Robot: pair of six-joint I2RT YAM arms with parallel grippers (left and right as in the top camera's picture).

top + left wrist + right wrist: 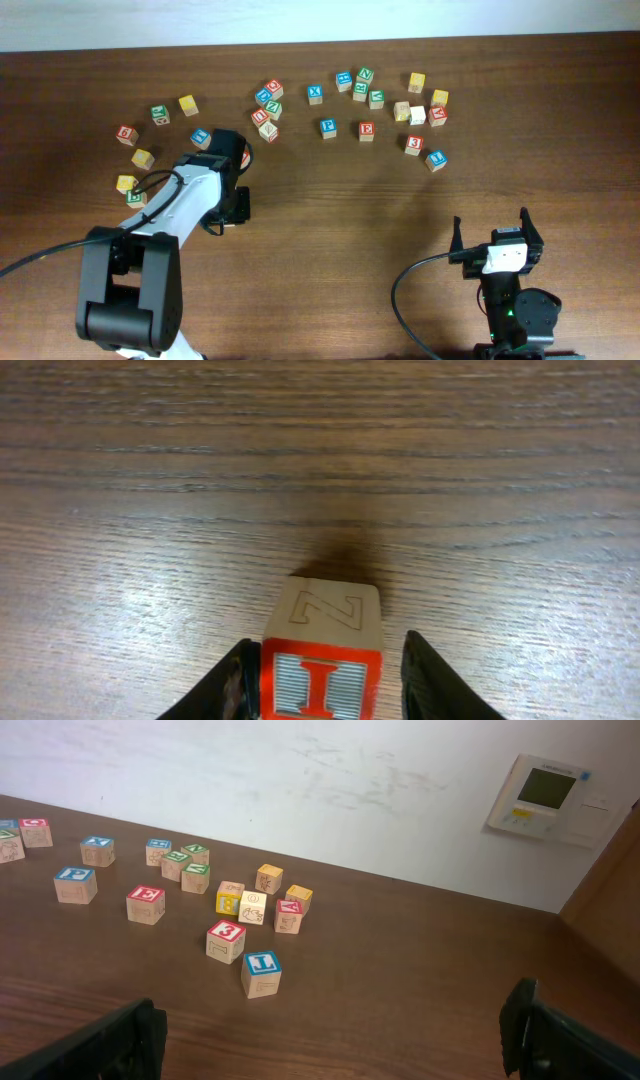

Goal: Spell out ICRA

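Red I cube [322, 665], letter upright, sits in left gripper [327, 655], jaws slack; right gripper [491, 225] gapes.

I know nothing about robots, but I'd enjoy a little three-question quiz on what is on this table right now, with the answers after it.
1. True or false: the right tool is holding a block.
2. Multiple choice: the left tool straddles a block. Which red letter shows on the face toward the wrist camera? A) E B) I C) L
3. Short answer: in the right wrist view, what is printed on the red block next to the blue L block?
Key: 1 false, it stands wide open with nothing in it; 2 B; 3 the numeral 3.
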